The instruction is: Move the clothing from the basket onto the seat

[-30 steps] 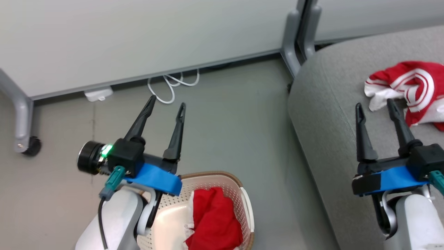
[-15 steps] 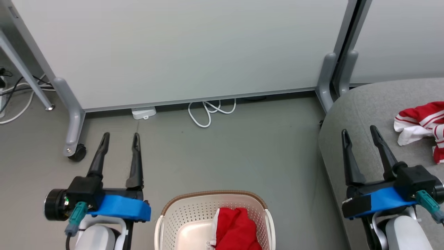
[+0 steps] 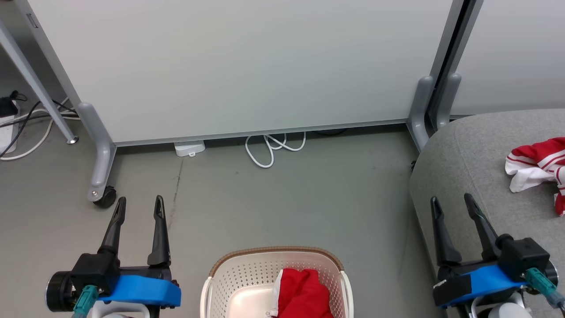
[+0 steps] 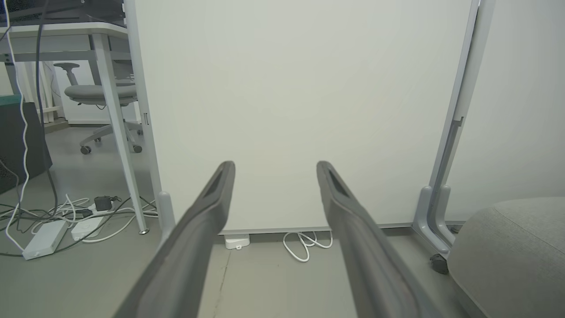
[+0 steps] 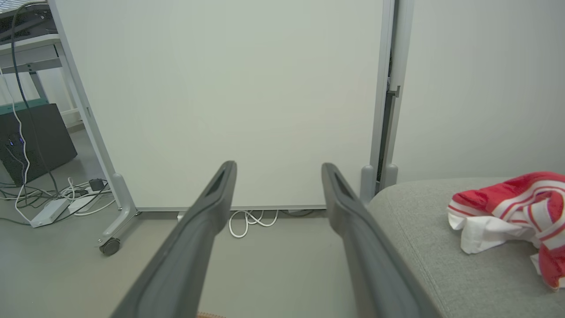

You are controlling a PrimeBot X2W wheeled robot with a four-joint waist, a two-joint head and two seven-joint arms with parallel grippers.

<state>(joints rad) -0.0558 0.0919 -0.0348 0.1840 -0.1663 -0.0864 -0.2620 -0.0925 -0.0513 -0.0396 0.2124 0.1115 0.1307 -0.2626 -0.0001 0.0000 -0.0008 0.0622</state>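
A red garment (image 3: 303, 295) lies in the cream basket (image 3: 231, 274) with the brown rim, on the floor at the bottom centre of the head view. A second red and white striped garment (image 3: 536, 165) (image 5: 516, 212) rests on the light grey seat (image 3: 472, 168) (image 5: 423, 229) at the right. My left gripper (image 3: 139, 204) (image 4: 276, 165) hangs open and empty to the left of the basket. Over the seat's left edge, my right gripper (image 3: 451, 200) (image 5: 278, 168) is open and empty too.
A white partition wall on grey wheeled legs (image 3: 102, 176) stands ahead, with a looped white cable (image 3: 271, 148) and a small white box (image 3: 190, 148) at its foot. More cables and a power strip (image 4: 46, 238) lie at the far left near a desk and an office chair (image 4: 95, 95).
The head camera has swung left and up, so the whole picture shifted. Both grippers have dropped lower in the head view and stay open; the left one now sits left of the basket.
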